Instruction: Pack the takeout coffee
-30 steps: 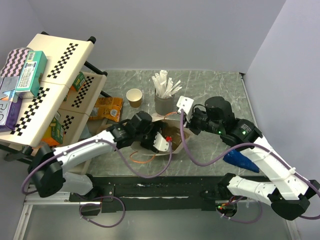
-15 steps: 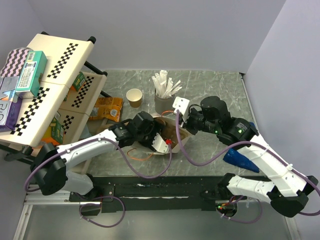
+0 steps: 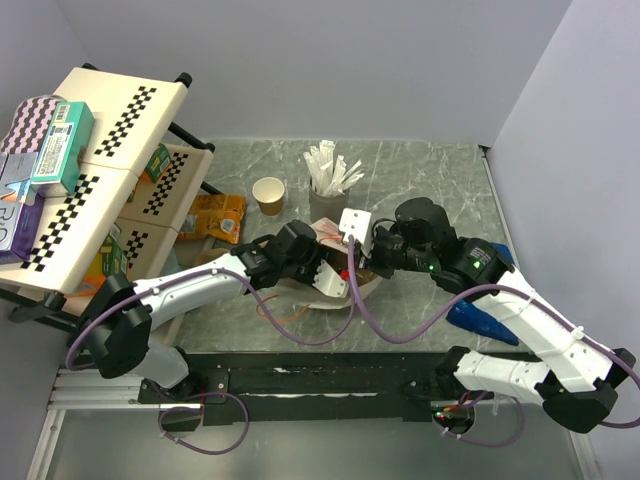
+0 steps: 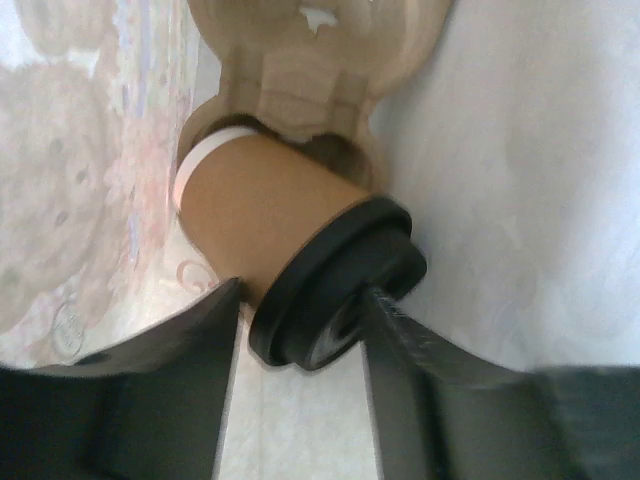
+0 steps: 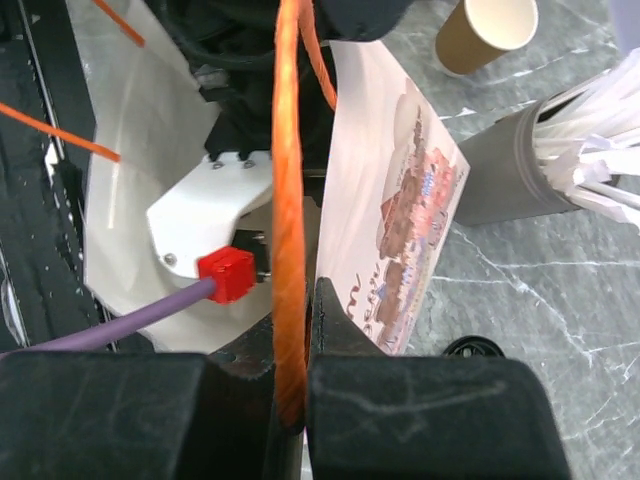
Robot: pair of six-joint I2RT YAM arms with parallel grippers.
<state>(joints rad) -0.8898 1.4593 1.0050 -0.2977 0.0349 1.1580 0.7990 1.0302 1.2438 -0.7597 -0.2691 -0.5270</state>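
No text is legible (print on the bag [image 5: 400, 200] is blurred).

Top cam's up high at the 6 o'clock edge, looking down on the grey marbled table [image 3: 430, 180]. Left wrist cam sits inside the white printed paper bag [image 4: 520, 150], right up against a black-lidded brown kraft-paper cup [image 4: 260, 200]. Right wrist cam faces 9 o'clock at that bag's outside.

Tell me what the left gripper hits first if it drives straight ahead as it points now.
The left gripper would meet the black lid of the brown cup almost at once; its fingers flank it. The cup's far end sits in the cardboard carrier.
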